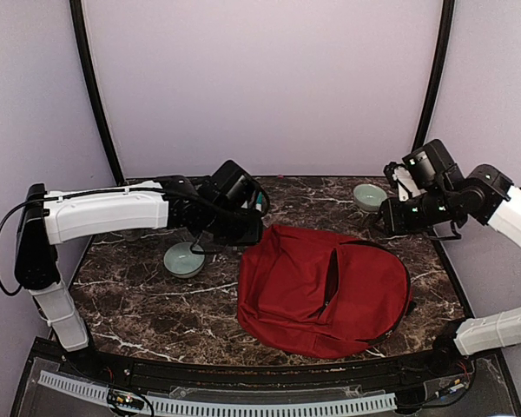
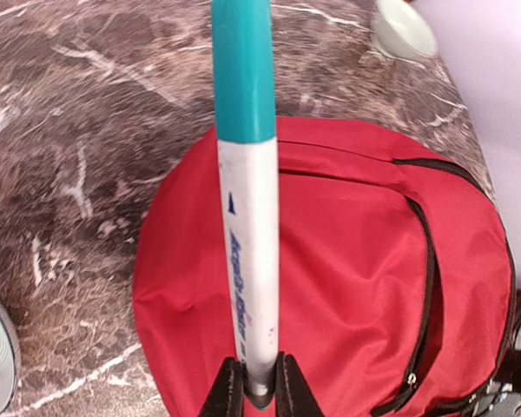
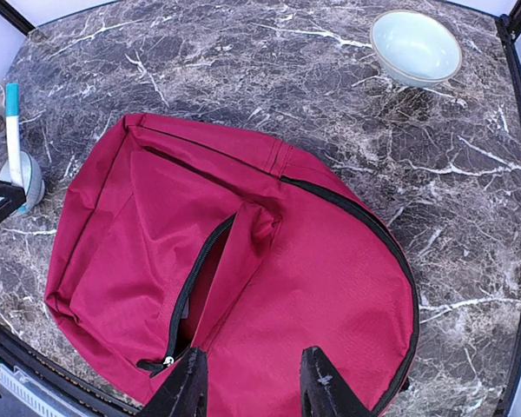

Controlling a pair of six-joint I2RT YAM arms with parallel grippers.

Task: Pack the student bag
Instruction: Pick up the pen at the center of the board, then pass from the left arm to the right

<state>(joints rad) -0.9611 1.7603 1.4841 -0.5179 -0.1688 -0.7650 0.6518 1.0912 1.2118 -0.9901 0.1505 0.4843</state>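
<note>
Clenched nearest the lens, my left fingers point(image 2: 260, 391) grip a marker point(image 2: 246, 217) that points out over the bag point(image 2: 365, 261). My right fingers point(image 3: 253, 360) stand apart, holding nothing, above the bag. It lies flat mid-counter point(image 1: 156, 304), pocket zipper point(image 3: 195, 278) open. Beyond sit a left bowl point(image 1: 184, 259) and a far bowl point(image 1: 369, 196).

Overhead and both wrist cameras share the bag point(image 1: 321, 291).

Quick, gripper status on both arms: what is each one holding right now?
Left gripper: closed on the teal-capped marker.
Right gripper: open, holding nothing.
</note>
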